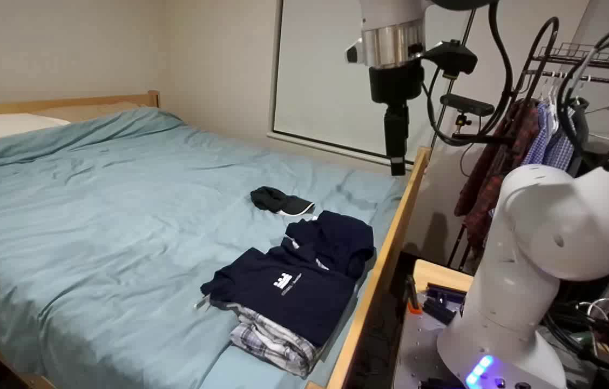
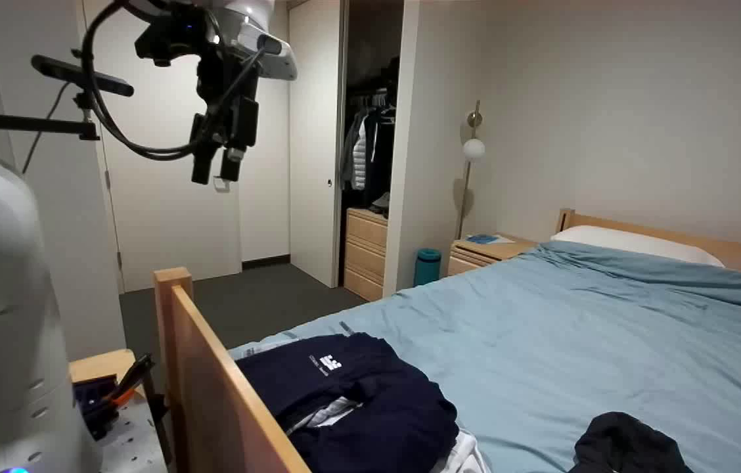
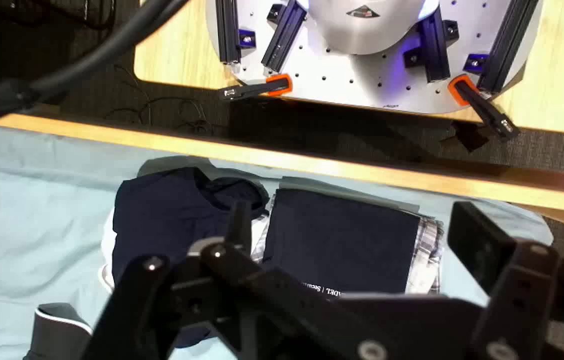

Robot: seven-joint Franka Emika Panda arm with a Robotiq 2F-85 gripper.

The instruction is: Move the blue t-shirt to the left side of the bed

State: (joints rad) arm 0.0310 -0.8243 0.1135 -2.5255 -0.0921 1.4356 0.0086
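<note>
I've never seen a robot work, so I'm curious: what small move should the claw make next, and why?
I'd probably lower the open claw toward the printed navy shirt: the claw is empty and hangs well above the bed, where that shirt lies on plaid fabric.

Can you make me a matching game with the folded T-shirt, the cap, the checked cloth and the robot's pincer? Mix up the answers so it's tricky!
Column one:
1) folded T-shirt
2) cap
3) checked cloth
4) pincer

Column two:
A) open, up in the air
B) under the folded T-shirt
C) dark blue with a white print
D) black with a thin white edge

Right pairs: 1-C, 2-D, 3-B, 4-A
</note>
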